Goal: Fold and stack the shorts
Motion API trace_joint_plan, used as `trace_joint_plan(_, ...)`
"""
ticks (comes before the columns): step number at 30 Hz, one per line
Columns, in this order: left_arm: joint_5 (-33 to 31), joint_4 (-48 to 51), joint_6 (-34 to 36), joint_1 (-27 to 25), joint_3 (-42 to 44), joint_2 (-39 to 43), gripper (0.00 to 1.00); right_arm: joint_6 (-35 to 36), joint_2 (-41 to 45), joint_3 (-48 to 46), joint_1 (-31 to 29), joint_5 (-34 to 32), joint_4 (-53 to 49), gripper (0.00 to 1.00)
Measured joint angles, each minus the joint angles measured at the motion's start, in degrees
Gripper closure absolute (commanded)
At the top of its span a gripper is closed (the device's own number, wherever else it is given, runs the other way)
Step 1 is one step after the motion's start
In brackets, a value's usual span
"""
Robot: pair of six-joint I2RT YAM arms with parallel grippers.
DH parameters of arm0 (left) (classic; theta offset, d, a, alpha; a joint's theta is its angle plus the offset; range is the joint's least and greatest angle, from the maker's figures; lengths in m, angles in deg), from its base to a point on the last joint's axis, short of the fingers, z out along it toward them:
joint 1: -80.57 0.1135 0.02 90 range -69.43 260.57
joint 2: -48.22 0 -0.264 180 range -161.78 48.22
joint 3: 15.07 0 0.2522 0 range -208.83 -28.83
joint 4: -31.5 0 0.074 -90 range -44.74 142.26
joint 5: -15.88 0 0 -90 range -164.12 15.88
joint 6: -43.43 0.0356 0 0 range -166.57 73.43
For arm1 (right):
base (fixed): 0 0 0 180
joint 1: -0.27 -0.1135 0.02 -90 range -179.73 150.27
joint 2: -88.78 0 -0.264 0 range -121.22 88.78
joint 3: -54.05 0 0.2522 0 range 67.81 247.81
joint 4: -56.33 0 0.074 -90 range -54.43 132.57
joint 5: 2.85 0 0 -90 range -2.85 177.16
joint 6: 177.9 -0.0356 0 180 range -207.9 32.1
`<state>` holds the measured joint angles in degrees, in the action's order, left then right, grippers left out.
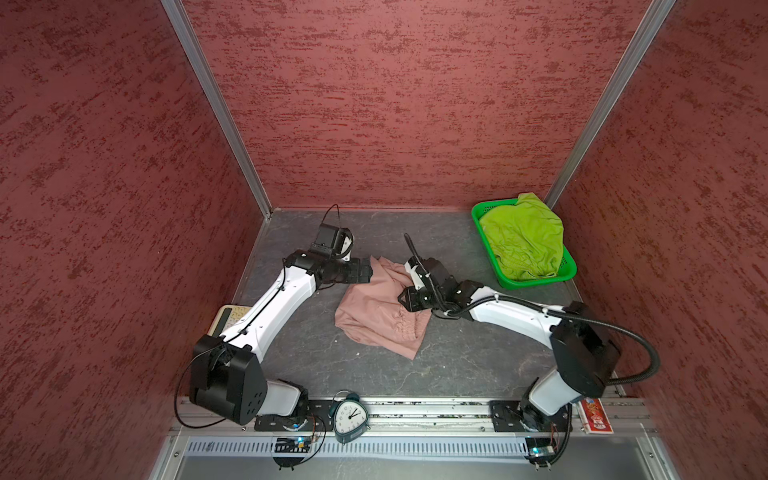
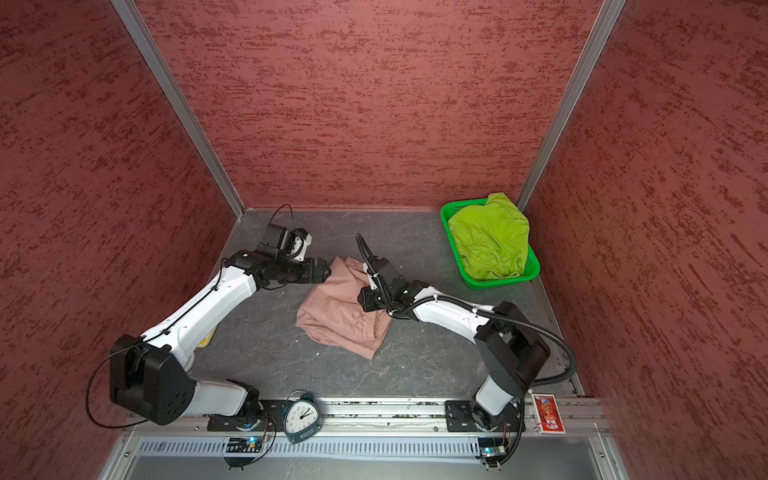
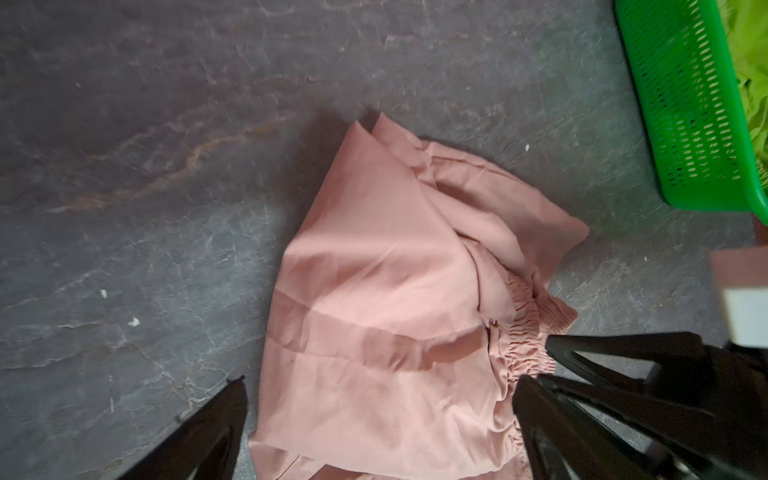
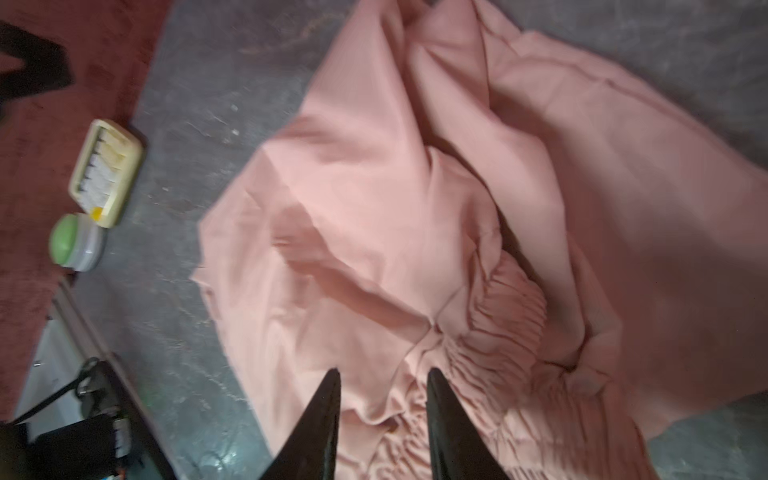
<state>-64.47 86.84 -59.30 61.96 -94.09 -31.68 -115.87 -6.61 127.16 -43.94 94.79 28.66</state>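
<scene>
We locate the pink shorts [image 1: 374,309] crumpled directly beneath both grippers. The right gripper [image 4: 382,376] is nearer the waistband [image 4: 498,320]. Its jaws are narrowly apart and straddle the band (no pinch confirmed), which runs ahead of the tips. The left gripper [image 3: 380,380] hangs with jaws spread wide, holding nothing.

Nothing legible. Clock [image 1: 350,417] near centre: dial numerals too small. Red card [image 1: 595,415] near right: print blurred.

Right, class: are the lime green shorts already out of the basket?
No, the lime green shorts lie crumpled inside the green perforated basket.
</scene>
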Motion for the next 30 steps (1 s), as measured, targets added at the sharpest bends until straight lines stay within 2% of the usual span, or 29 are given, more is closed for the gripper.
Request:
trace_joint_plan(4,1.7,-3.8,-0.7,-0.4,3.6,-1.1,0.01,-0.2,-2.8,-2.8,0.8,-1.5,-2.4,0.64)
trace_joint_plan(9,2.1,-6.7,-1.0,-1.1,5.8,-4.6,0.01,-1.6,2.4,-8.7,2.0,-0.8,-1.7,0.62)
trace_joint_plan(13,2.0,-7.1,-1.0,-1.1,6.4,-5.9,0.01,-2.7,8.3,-10.4,3.2,0.3,1.0,0.48)
trace_joint_plan(18,2.1,-8.6,-0.9,-1.2,6.4,-6.0,0.01,-2.8,7.8,-10.0,4.9,1.0,4.4,0.41)
trace_joint_plan(23,2.1,-9.1,-0.9,-1.4,6.4,-6.0,0.01,-2.1,3.2,-8.4,5.5,0.0,4.1,0.39)
trace_joint_plan(30,2.1,-9.2,-0.9,-1.4,6.5,-6.0,0.01,-0.9,0.7,-7.7,5.5,1.4,6.5,0.47)
